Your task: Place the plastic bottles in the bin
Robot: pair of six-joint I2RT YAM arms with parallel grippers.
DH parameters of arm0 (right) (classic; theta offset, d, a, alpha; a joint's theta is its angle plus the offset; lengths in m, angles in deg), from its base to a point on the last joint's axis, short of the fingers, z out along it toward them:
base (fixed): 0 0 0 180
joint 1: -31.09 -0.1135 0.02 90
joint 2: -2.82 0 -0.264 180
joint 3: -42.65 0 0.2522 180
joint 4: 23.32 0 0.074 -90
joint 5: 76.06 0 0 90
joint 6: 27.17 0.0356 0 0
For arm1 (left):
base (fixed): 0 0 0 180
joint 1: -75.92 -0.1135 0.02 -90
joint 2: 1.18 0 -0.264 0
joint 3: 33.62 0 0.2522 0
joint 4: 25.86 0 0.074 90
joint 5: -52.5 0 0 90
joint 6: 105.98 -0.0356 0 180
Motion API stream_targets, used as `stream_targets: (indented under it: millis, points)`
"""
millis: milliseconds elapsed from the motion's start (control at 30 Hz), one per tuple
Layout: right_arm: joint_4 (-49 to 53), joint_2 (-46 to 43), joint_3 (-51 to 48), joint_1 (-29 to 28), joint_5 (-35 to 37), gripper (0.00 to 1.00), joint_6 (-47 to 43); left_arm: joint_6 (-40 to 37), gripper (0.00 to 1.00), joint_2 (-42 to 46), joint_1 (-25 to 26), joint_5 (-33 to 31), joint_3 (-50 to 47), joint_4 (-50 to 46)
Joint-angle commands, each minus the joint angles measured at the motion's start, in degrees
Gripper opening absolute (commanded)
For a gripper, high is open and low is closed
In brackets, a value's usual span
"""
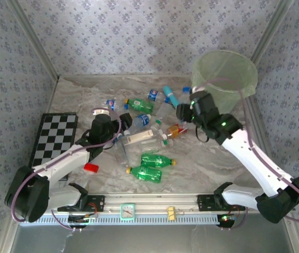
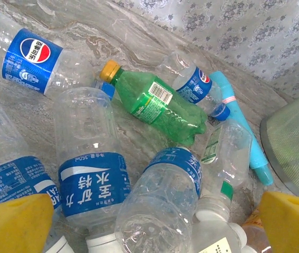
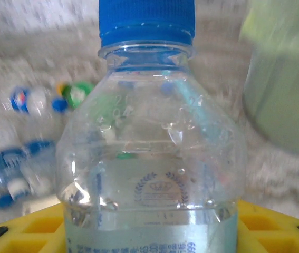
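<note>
My right gripper (image 3: 149,234) is shut on a clear plastic bottle (image 3: 149,137) with a blue cap, held upright between its yellow fingers. In the top view this gripper (image 1: 183,113) hangs just left of the pale green bin (image 1: 224,74), whose wall (image 3: 281,79) stands close on the right. My left gripper (image 2: 152,221) is open over a heap of clear blue-labelled bottles (image 2: 165,205), one lying between its yellow fingers (image 2: 15,224). A green bottle with a yellow cap (image 2: 160,103) lies beyond. Two more green bottles (image 1: 157,159) lie nearer the front.
A teal pen-like tube (image 2: 244,132) lies beside the bin's rim (image 2: 291,142). A small red block (image 1: 90,168) sits under my left arm. A checkerboard (image 1: 54,137) covers the table's left side. An orange-labelled bottle (image 1: 174,132) lies mid-table.
</note>
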Motion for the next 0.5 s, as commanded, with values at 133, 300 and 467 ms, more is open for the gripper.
stream_targets:
  millis: [133, 300, 467]
  points:
    - [-1.11, 7.9, 19.3, 16.49, -10.74, 0.53, -8.09, -2.1, 1.0, 4.46, -1.44, -2.18, -2.46, -3.59]
    - [-0.17, 16.67, 29.34, 23.74, -8.15, 0.53, -10.16, -1.62, 1.0, 7.65, -2.5, -4.8, -3.69, -4.75]
    - [3.84, 25.72, 36.9, 28.15, -4.0, 0.53, -12.18, -3.31, 1.0, 8.42, -3.6, -5.89, -3.23, -4.88]
